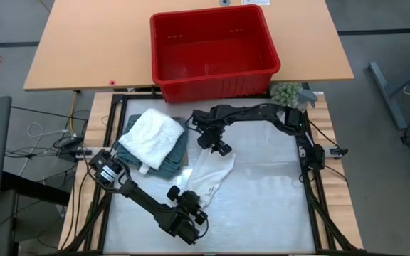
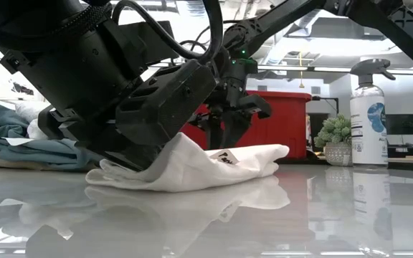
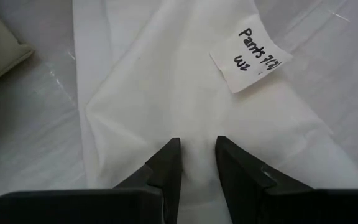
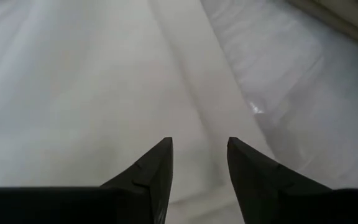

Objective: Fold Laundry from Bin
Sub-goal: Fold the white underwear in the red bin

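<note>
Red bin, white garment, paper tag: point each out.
red bin (image 1: 164,50): high view, left wall.
white garment (image 2: 192,168): low view, middle of the cloth.
paper tag (image 3: 248,60): left wrist view, centre of the handwritten label.

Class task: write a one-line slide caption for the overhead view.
Both grippers, left and right, work a white garment beside folded laundry; red bin empty.

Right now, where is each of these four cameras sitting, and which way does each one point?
High view: above the table, looking straight down on both arms, the red bin, folded stack and white garment.
Low view: at tabletop height, looking level across; left gripper pressed onto the garment.
Left wrist view: on the left arm, looking past its fingers at the garment's handwritten tag.
Right wrist view: on the right arm, its fingers over white cloth.
All four views share the white garment.
</note>
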